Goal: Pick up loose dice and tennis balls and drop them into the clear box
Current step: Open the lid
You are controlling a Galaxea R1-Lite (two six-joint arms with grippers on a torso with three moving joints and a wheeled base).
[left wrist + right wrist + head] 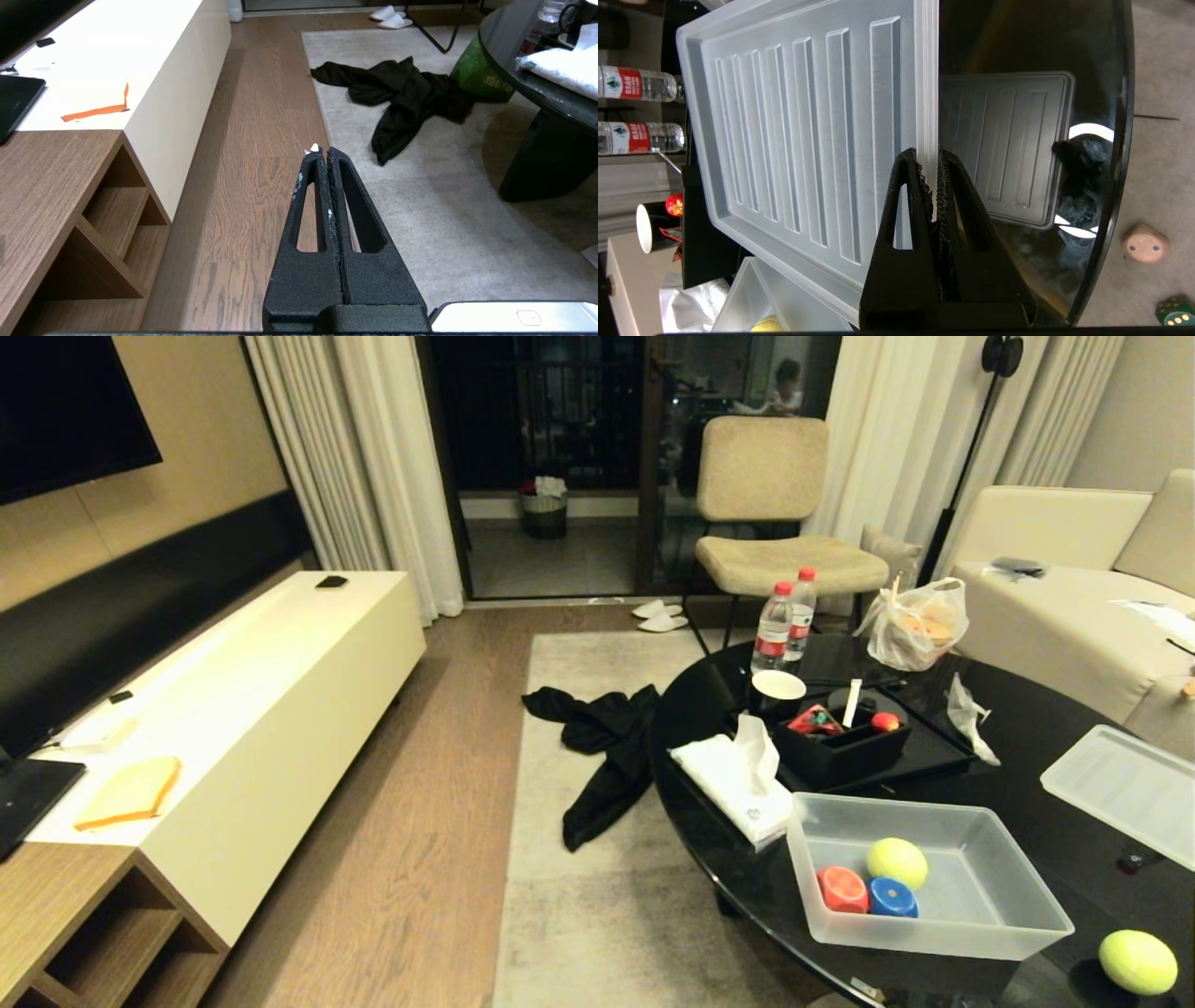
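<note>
My right gripper [928, 163] is pinched on the edge of the ribbed lid [794, 135], its two fingers pressed against the thin rim from either side, and I hold that lid out above the round black glass table [1017, 42]. My left gripper [323, 156] hangs parked over the wooden floor beside the rug, fingers pressed together on nothing.

The lid is frosted plastic: light, stiff enough to hold by one edge, but smooth, so I judge it could pivot or slip in such a narrow bite. The clear box [1018, 933] stands open on the near part of the table with one tennis ball [897, 862], a red die [842, 889] and a blue die [892, 898] already inside.

Loose things remain. A second tennis ball [1137, 962] sits on the table just beside the box; it is fuzzy and springy, so I would take it across its widest part, jaws spread wide. On the carpet beyond the table edge lie a cream die [1144, 243] and a dark green die [1176, 311]. They look hard and smooth, best gripped on two flat opposite faces.
</note>
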